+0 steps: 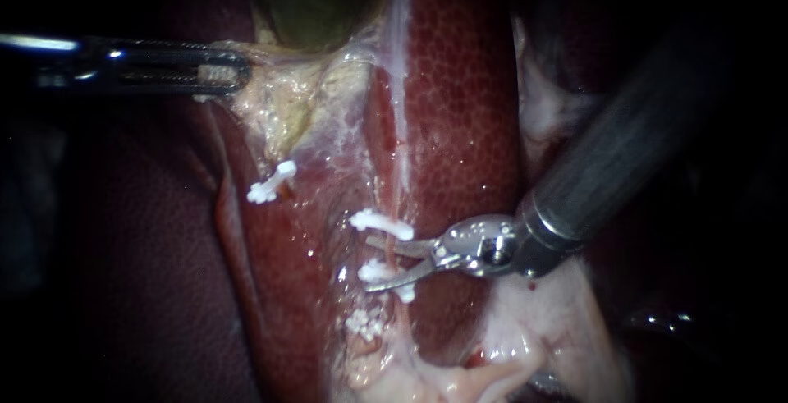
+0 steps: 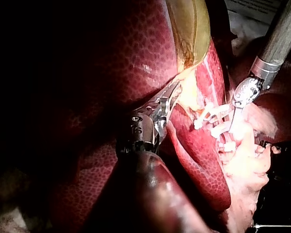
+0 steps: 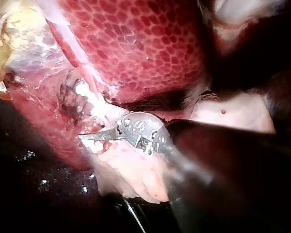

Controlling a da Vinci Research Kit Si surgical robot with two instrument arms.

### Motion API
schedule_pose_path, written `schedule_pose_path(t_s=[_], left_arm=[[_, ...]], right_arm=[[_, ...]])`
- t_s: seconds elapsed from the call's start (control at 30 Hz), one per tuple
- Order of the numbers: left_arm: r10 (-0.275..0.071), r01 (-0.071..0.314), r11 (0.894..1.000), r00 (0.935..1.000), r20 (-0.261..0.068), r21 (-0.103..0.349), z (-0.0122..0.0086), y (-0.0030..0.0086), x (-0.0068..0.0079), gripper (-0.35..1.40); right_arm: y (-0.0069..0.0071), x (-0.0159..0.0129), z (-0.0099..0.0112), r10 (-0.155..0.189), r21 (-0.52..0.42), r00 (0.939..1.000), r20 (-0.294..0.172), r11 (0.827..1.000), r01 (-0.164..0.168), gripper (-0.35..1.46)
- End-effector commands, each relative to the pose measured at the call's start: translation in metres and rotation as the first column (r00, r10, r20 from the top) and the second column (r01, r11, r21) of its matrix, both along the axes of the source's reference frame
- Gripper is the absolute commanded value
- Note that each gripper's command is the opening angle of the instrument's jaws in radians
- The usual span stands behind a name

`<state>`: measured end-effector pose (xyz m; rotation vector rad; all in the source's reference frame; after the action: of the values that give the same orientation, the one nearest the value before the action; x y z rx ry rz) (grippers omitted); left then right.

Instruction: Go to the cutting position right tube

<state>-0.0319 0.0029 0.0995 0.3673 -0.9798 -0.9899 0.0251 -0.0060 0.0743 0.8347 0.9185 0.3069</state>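
The right tube point(image 1: 402, 169) runs as a thin pale strand down the liver point(image 1: 460, 83). It carries an upper white clip point(image 1: 382, 224) and a lower white clip point(image 1: 376, 272). My right instrument point(image 1: 368, 263) comes in from the upper right, its two blades open. The tube lies between them, in the gap between those two clips. In the right wrist view the blades point(image 3: 87, 137) point into the clipped tissue. My left instrument point(image 1: 226, 75) is shut on the yellowish tissue below the gallbladder point(image 1: 316, 1), holding it leftward; its jaws point(image 2: 167, 99) also show in the left wrist view.
Another white clip point(image 1: 271, 183) sits on the left tube, below the held tissue. A further clip point(image 1: 361, 322) lies lower, just left of the right strand. Pale fatty tissue point(image 1: 533, 329) spreads under the right instrument's shaft point(image 1: 624, 148).
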Motion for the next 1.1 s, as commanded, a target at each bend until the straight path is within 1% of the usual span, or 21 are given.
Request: schedule_pose_path(t_s=[0.03, 0.17, 0.27, 0.33, 0.57, 0.7, 1.1], left_arm=[[-0.001, 0.001, 1.000, 1.0000, 0.000, 0.000, 0.0000, 0.0000, 0.0000, -0.35], [-0.001, 0.001, 1.000, 1.0000, 0.000, 0.000, -0.0001, 0.0000, 0.0000, -0.35], [-0.001, 0.001, 1.000, 1.0000, 0.000, 0.000, -0.0001, 0.0000, 0.0000, -0.35], [-0.001, 0.001, 1.000, 1.0000, 0.000, 0.000, -0.0001, 0.0000, 0.0000, -0.35], [-0.001, 0.001, 1.000, 1.0000, 0.000, 0.000, -0.0001, 0.0000, 0.0000, -0.35], [-0.001, 0.001, 1.000, 1.0000, 0.000, 0.000, -0.0001, 0.0000, 0.0000, -0.35], [-0.001, 0.001, 1.000, 1.0000, -0.001, 0.000, -0.0001, 0.0000, 0.0000, -0.35]], right_arm=[[0.0000, 0.0002, 0.0000, 0.001, 0.006, 1.0000, -0.003, 1.000, -0.001, 1.36], [-0.0001, 0.0013, -0.0002, 0.005, 0.024, 0.9996, -0.028, 1.000, -0.005, 1.36], [0.0000, 0.0017, -0.0003, 0.006, 0.025, 0.9995, -0.031, 1.000, -0.005, 1.35], [0.0000, 0.0019, -0.0003, 0.013, 0.033, 0.9993, -0.035, 0.999, -0.011, 1.35], [0.0007, 0.0019, -0.0007, 0.025, 0.045, 0.9982, -0.055, 0.999, -0.023, 1.33], [0.0009, 0.0019, -0.0009, 0.029, 0.049, 0.9978, -0.060, 0.998, -0.026, 1.33], [0.0009, 0.0019, -0.0009, 0.030, 0.054, 0.9979, -0.057, 0.998, -0.027, 1.31]])
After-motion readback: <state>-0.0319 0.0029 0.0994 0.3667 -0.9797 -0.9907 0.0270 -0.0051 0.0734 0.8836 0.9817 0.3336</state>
